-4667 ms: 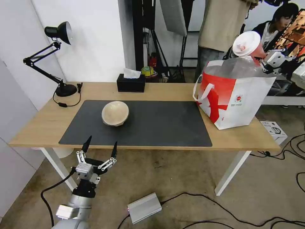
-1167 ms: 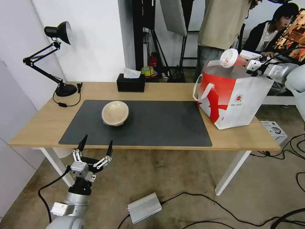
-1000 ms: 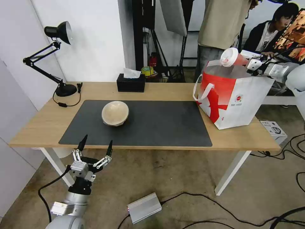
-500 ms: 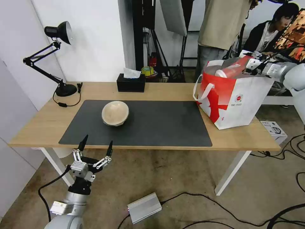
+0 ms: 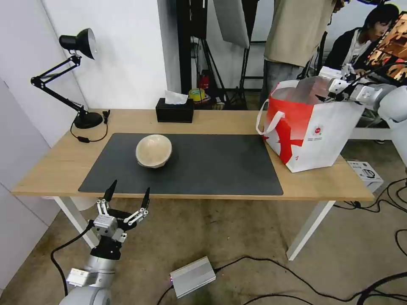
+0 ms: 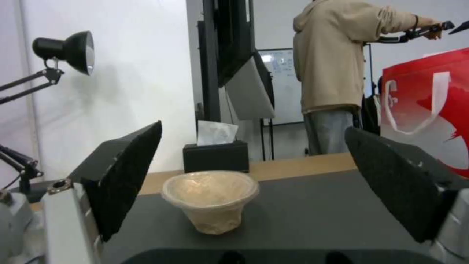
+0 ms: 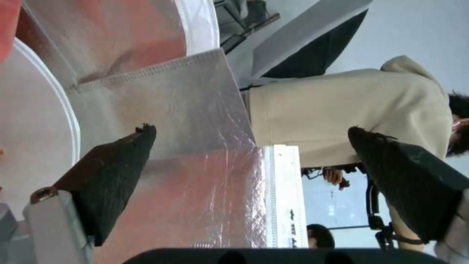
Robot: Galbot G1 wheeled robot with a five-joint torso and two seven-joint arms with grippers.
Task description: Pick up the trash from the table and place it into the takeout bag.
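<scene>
We are hanging our right gripper (image 5: 335,91), fingers spread wide and holding nothing, at the mouth of the boxy bag (image 5: 311,127), its crinkled foil lining (image 7: 205,121) glinting. Whatever is lying inside is hidden from us. The beige domed bowl (image 5: 153,151) is sitting on the dark mat (image 5: 212,165) of the wooden table (image 5: 55,163). Our left gripper (image 5: 127,199) is gaping in front of the table's near edge.
</scene>
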